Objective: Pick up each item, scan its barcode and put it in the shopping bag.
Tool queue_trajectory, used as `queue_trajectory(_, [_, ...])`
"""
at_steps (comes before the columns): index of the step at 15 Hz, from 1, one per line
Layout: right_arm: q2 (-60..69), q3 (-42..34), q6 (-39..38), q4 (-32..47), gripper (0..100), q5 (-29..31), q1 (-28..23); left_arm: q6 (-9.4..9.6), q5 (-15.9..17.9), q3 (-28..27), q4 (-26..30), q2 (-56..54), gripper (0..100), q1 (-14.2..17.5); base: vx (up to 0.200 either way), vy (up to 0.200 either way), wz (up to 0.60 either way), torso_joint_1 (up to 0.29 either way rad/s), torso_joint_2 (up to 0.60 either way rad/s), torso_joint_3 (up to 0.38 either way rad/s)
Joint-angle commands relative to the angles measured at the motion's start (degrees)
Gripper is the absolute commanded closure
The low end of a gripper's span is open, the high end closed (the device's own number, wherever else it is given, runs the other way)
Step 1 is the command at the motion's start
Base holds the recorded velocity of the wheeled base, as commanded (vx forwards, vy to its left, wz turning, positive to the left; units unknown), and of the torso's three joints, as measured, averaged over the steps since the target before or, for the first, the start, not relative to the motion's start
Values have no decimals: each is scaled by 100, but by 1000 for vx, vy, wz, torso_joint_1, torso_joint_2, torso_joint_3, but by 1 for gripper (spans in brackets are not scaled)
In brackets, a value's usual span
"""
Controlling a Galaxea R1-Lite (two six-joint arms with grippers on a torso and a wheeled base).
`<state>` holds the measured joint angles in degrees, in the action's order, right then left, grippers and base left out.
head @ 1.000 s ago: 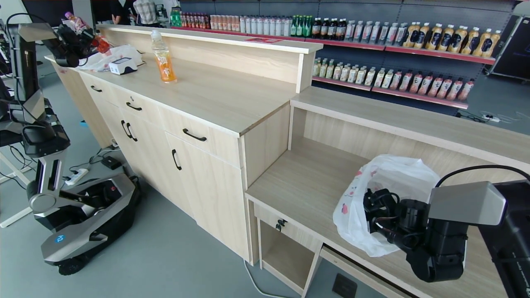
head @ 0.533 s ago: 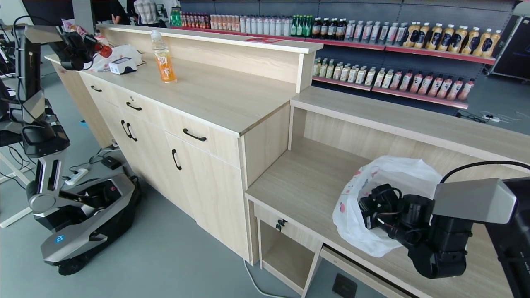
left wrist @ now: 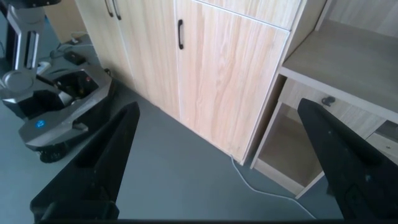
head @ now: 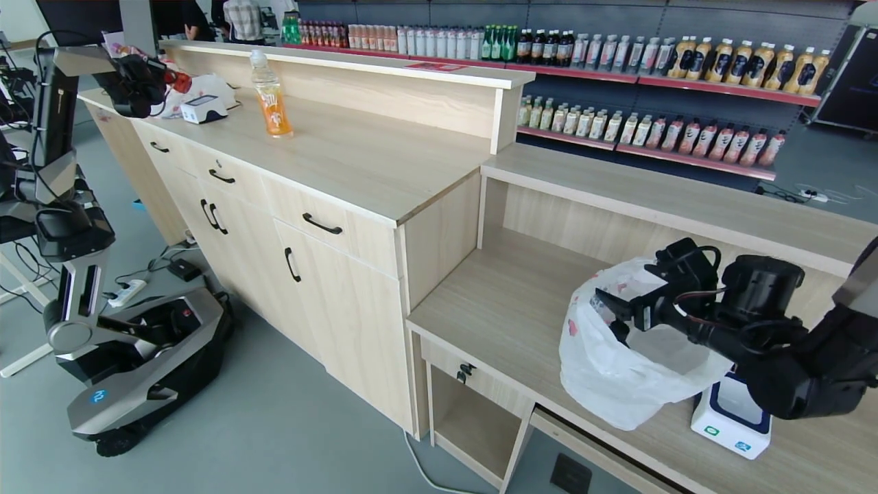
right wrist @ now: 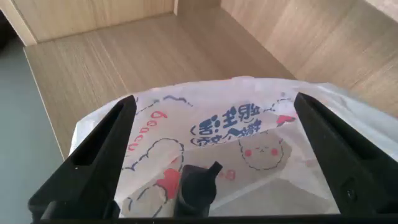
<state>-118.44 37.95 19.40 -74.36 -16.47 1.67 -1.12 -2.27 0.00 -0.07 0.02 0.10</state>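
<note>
Okay, right gripper [head: 610, 315] has lifted off the shopping bag [head: 617, 384], jaws spread, left gripper [left wrist: 217, 106] still open away from it, so item bagged, I'd say.

A shop, seen from behind the checkout

Long shelves [head: 720, 110] with red edges run along the back wall, packed with rows of drink bottles [head: 737, 65] lined up label-out, as stock on sale. In front stands a long wooden bench [head: 357, 158] with drawers and cupboard doors [head: 322, 226] on the staff side and a raised ledge [head: 384, 65] on the customer side. On the lower part sit a plastic shopping bag [head: 617, 370] and a small white scanner box [head: 730, 415]; one orange drink [head: 271, 96] stands on the bench.
</note>
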Motion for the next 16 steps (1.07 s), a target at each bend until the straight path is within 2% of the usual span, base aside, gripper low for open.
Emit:
queue_trajectory(1, [1904, -613, 302, 343, 0, 30, -264, -2, -2, 0, 7, -2, 0, -1, 0, 0, -600, -2, 2, 2])
queue_trajectory(4, [3310, -745, 636, 1363, 0, 21, -984, -2, -2, 0, -1, -2, 0, -1, 0, 0, -600, -6, 2, -1])
queue_trajectory(6, [3785, -728, 680, 2075, 0, 82, -1477, -2, -2, 0, -1, -2, 0, -1, 0, 0, -600, 17, 7, 2])
queue_trajectory(9, [4506, -807, 653, 3015, 0, 671, -2391, -2, -2, 0, -1, -2, 0, -1, 0, 0, -600, 2, 4, 4])
queue_trajectory(10, [4778, -763, 618, 3789, 0, 1005, -2839, -2, 7, 0, -1, -2, 0, -1, 0, 0, -600, 12, 12, -2])
queue_trajectory(13, [4725, -798, 486, 4606, 0, 1524, -3463, -2, -2, 0, -1, -2, 0, -1, 0, 0, -600, 2, 2, 4])
queue_trajectory(15, [4215, -842, 460, 4589, 0, 1603, -3674, -2, -2, 0, -1, -2, 0, -1, 0, 0, -600, 5, 7, 2])
queue_trajectory(16, [3820, -877, 530, 4580, 0, 1559, -3841, -2, -2, 0, -1, -2, 0, -1, 0, 0, 0, 0, 0, 0])
